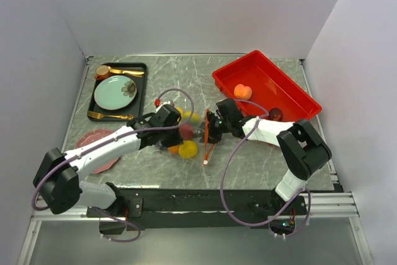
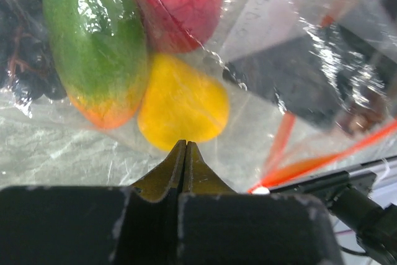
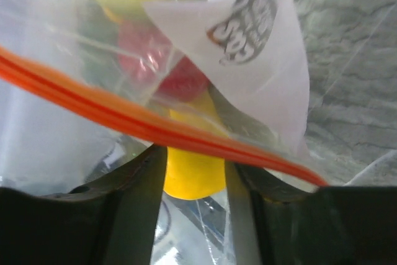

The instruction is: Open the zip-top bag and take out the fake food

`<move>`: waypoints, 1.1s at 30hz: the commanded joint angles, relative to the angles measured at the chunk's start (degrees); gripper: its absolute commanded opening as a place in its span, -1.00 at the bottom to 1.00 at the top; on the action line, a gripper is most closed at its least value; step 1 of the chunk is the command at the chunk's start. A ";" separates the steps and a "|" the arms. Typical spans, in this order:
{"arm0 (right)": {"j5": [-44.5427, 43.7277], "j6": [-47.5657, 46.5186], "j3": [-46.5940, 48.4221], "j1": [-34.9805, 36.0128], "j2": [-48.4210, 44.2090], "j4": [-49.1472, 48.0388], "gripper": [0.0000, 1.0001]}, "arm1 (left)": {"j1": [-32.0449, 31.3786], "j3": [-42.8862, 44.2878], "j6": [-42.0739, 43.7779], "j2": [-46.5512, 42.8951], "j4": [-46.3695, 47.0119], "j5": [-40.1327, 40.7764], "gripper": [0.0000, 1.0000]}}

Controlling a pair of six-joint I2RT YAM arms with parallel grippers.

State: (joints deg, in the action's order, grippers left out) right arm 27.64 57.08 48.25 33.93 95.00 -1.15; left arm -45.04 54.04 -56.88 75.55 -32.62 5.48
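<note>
The zip-top bag [image 1: 193, 130] lies mid-table between both arms, its orange zip strip [image 1: 206, 136] ending in a white slider [image 1: 205, 162]. Fake food shows through the film: a green-orange piece [image 2: 96, 41], a red one [image 2: 180, 7], a yellow one [image 2: 183, 107] and dark grapes [image 2: 25, 60]. My left gripper [image 2: 185, 144] is shut, tips pinched on the clear film just below the yellow piece. My right gripper [image 3: 193, 153] stands open at the bag's mouth, under the zip strip [image 3: 124, 116], with a yellow piece [image 3: 193, 175] beyond its fingertips.
A red tray [image 1: 282, 91] at the back right holds a peach fruit [image 1: 242, 91] and a dark purple one [image 1: 275, 114]. A black tray [image 1: 140, 91] at the back left carries a mint plate [image 1: 115, 93] and gold cutlery. A pink plate [image 1: 93, 144] lies under the left arm.
</note>
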 commanded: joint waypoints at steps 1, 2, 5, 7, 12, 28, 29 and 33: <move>-0.48 -3.90 1.67 1.84 -2.19 2.72 0.15 | 0.30 -1.13 -1.04 2.22 3.00 2.08 -0.98; -1.00 -4.17 1.76 2.36 -2.36 2.90 0.21 | 0.30 -1.22 -1.21 2.58 3.18 2.34 -0.98; -1.71 -4.61 1.76 2.98 -2.80 3.69 0.38 | 0.30 -1.66 -1.39 4.43 3.62 2.79 -0.98; -1.89 -4.78 1.59 3.59 -3.15 3.52 0.48 | 0.30 -2.36 -1.56 4.87 4.14 2.87 -0.98; -3.29 -6.01 2.90 6.05 -2.63 5.54 0.53 | 0.12 -2.71 -2.18 6.19 5.11 2.61 -0.98; -5.31 -5.58 3.34 8.78 -1.39 8.88 0.24 | -1.99 -2.71 -3.93 8.03 5.03 4.19 -0.99; -6.18 -5.40 3.26 8.69 -2.09 9.14 -0.04 | -1.99 -2.45 -4.29 8.21 4.24 4.80 -0.99; -8.56 -4.79 2.73 8.17 -4.47 11.25 -0.27 | -1.72 -0.70 -6.22 9.70 -0.68 8.50 -0.98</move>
State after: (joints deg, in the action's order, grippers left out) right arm 22.41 52.38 49.69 41.91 94.35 6.98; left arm -46.63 51.46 -60.62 83.68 -29.93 9.91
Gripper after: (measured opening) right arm 0.589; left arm 0.015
